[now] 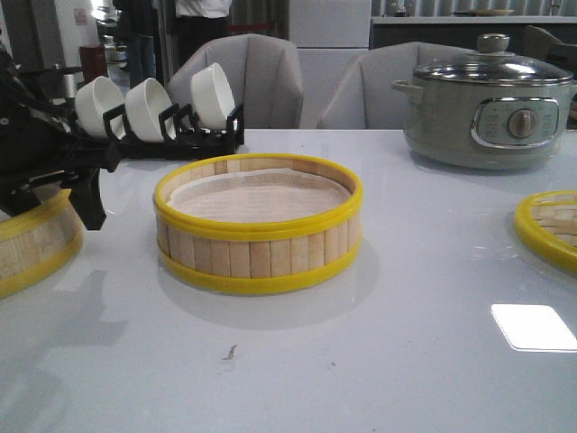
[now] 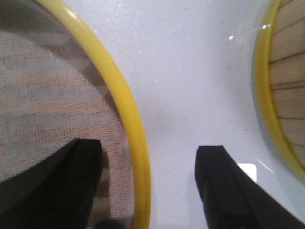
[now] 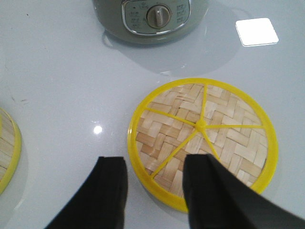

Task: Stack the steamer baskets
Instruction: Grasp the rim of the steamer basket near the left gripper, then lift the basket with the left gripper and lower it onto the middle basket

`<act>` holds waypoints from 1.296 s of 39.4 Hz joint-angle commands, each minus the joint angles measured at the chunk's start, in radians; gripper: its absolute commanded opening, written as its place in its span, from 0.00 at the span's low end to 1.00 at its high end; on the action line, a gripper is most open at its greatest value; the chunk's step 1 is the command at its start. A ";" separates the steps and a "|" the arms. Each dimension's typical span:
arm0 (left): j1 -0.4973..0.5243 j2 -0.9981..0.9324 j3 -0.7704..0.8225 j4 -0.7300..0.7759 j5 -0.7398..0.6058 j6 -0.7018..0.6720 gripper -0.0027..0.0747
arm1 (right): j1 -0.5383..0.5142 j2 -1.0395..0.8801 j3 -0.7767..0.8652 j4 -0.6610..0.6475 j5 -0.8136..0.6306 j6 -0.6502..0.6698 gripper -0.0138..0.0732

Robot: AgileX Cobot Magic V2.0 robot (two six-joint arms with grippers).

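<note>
A bamboo steamer basket (image 1: 258, 225) lined with pale cloth sat at mid-table, the landmark of the scene, while the left gripper (image 2: 148, 183) hung over a second steamer basket (image 1: 32, 239) just to its left. That gripper's black fingers (image 2: 78, 167) stood apart, one over the mesh liner inside the yellow hoop, the other outside over bare table, straddling the rim without clamping it. The arm reached in from the table's left edge, angled downward. Well to the right of the central basket lay the woven steamer lid (image 3: 202, 138), flat, with yellow spokes; the right gripper (image 3: 155, 183) hovered above its near rim with fingers spread, holding nothing. Behind the central basket stood a rack of white bowls (image 1: 153, 108), and to its right rear a grey-green electric pot (image 1: 491, 113).

The baskets looked light and fairly stiff, though the slat walls could flex and the plastic hoops might slip on the glossy table (image 1: 361, 361). The wall, pinched across its rim, seemed the soundest hold.
</note>
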 commanded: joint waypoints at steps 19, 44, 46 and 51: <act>-0.052 -0.070 -0.179 -0.012 0.007 0.004 0.15 | -0.005 -0.009 -0.039 -0.001 -0.083 -0.004 0.61; -0.447 -0.024 -0.527 -0.003 0.100 0.004 0.15 | -0.005 -0.009 -0.039 -0.001 -0.083 -0.004 0.61; -0.468 -0.004 -0.534 0.003 0.100 0.004 0.15 | -0.005 -0.009 -0.039 -0.001 -0.083 -0.004 0.61; -0.506 0.036 -0.550 0.008 0.104 0.004 0.15 | -0.005 -0.009 -0.039 -0.001 -0.083 -0.004 0.61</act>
